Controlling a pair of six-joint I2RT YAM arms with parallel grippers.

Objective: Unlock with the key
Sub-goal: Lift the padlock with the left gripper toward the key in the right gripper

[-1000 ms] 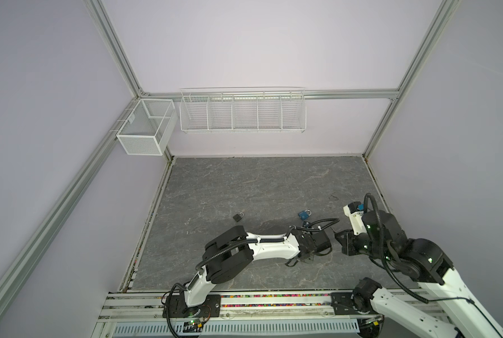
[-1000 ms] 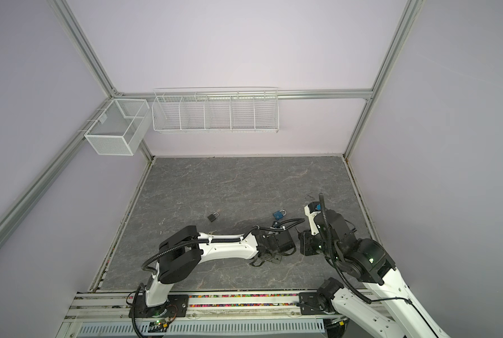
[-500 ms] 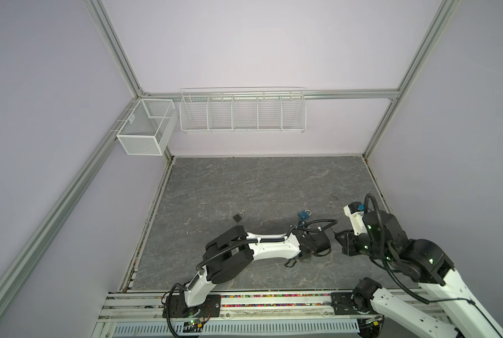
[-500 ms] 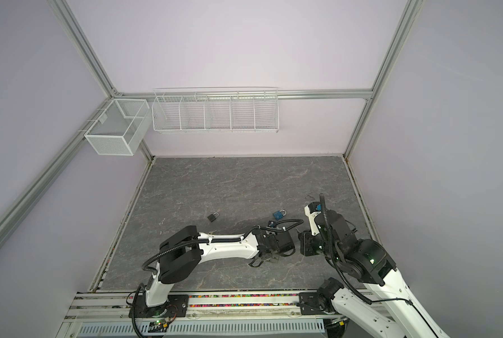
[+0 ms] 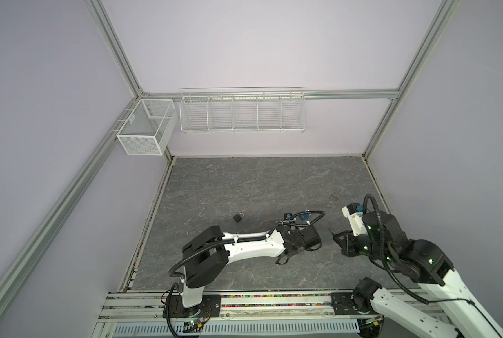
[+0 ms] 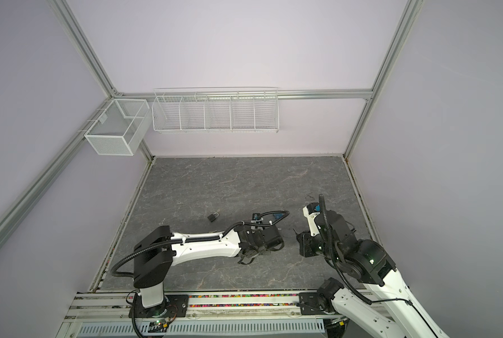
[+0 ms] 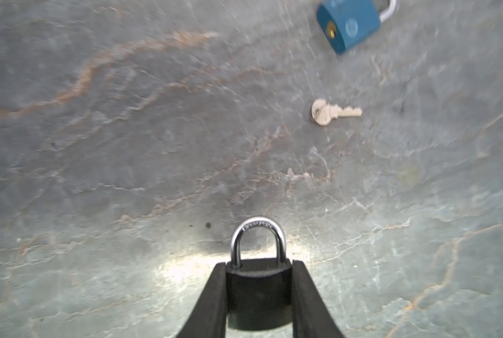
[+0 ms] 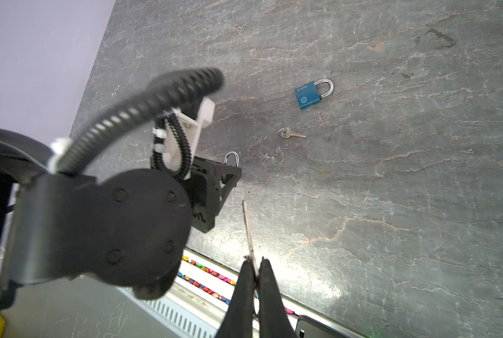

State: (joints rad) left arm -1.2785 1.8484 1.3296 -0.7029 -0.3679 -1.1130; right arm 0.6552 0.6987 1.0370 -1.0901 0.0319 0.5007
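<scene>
Arm at left (image 5: 253, 244) lies low, outstretched, jaws clamping black padlock (image 7: 258, 292).

Blue padlock (image 7: 348, 25), loose key (image 7: 333, 112) near it (both flat), wire rack (image 5: 242, 112)

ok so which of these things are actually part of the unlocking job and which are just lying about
In the job: black padlock gripped in the left tool; key pinched in the right tool.
Lying about: blue padlock, loose key, second black padlock, all on the table.
</scene>
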